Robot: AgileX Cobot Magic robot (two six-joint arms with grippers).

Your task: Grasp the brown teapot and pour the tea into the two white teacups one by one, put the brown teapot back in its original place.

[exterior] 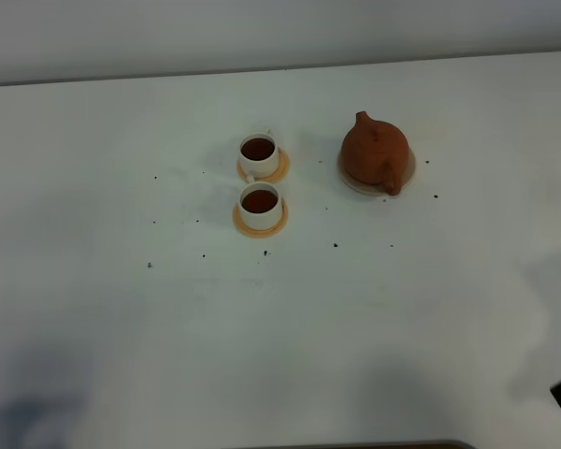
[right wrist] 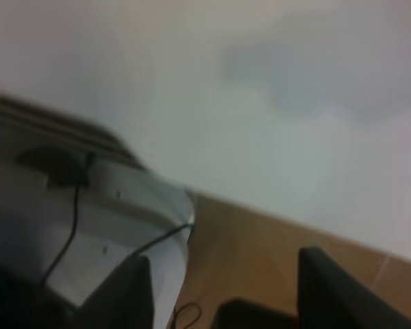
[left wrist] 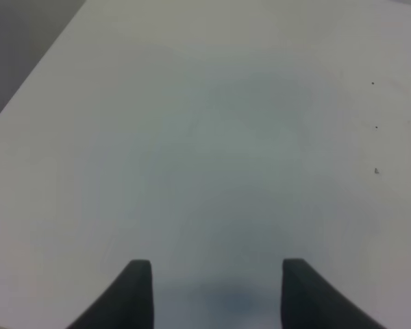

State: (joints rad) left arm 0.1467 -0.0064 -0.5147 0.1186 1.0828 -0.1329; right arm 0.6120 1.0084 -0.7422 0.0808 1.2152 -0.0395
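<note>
Two cups full, pot parked, so task looks basically done imo.

Big white flat table [exterior: 122,355] first: mostly bare, few dark specks near the cups. Far edge runs along the back wall, well apart from everything. Near edge shows a brown strip at bottom centre. Lots of open room front and left for arm travel.

Round reddish-brown clay teapot w/ knobbed lid [exterior: 375,152] sits upright on the flat pale beige round saucer [exterior: 357,181], i.e. its home spot. One projecting part points toward the near side and overhangs the saucer rim a bit; can't tell spout from handle. Centred enough, nothing touching it.

Two small white cylindrical teacups w/ dark tea: far one [exterior: 258,152], near one [exterior: 261,205], each on its own round orange coaster [exterior: 279,169], [exterior: 237,221]. Cups stand just beside each other in a line, left of the pot w/ a clear gap between, prob so one arm pours both w/o repositioning.

Right gripper [right wrist: 222,291]: jaws spread wide, nothing between them, hanging past the table edge over wood floor and some grey kit w/ cables. Only a dark corner of it shows at the overhead view's right edge.

Left gripper [left wrist: 217,291]: fingers apart, empty, over bare table, well away from the tea set.
</note>
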